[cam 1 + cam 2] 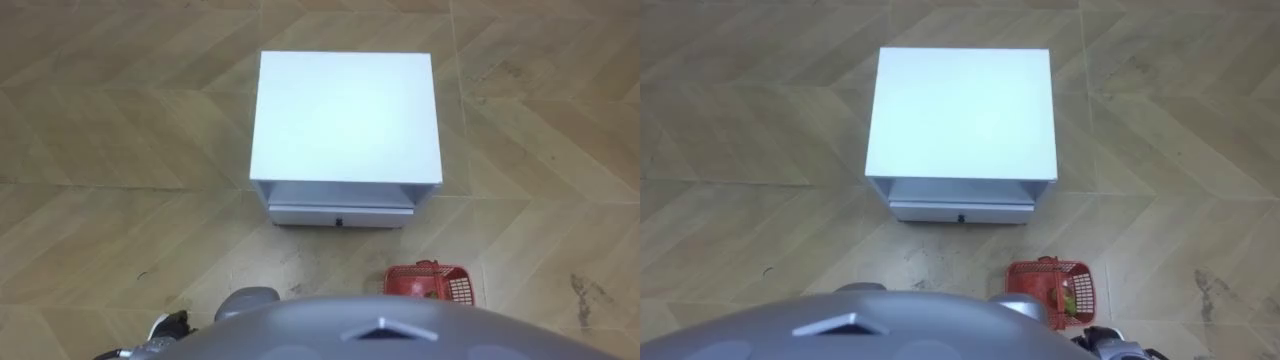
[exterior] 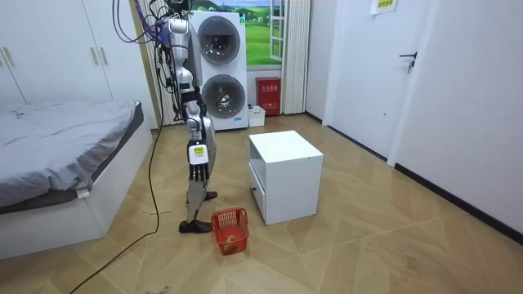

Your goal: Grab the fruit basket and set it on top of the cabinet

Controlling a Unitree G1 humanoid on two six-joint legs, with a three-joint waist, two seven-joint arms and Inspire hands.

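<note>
On the wood floor (image 1: 120, 150) just by the robot's right foot sits the basket (image 1: 1050, 285), upright and in neither hand. It is red plastic with open grid walls and a thin handle over the top; something green-yellow lies inside, too small to name. It is near the front of the white cabinet (image 1: 345, 115) but apart from it, off toward the cabinet's right corner in the eye views. The cabinet has a flat top, an open shelf and a drawer with a small dark knob. Room view: the robot stands upright facing the cabinet, the bed (image 2: 57, 147) behind it. The right hand (image 2: 197, 167) hangs at its side above the basket, fingers loose and straight, holding nothing. The left hand (image 1: 165, 326) is a sliver at the lower edge; can't tell its fingers.
</note>
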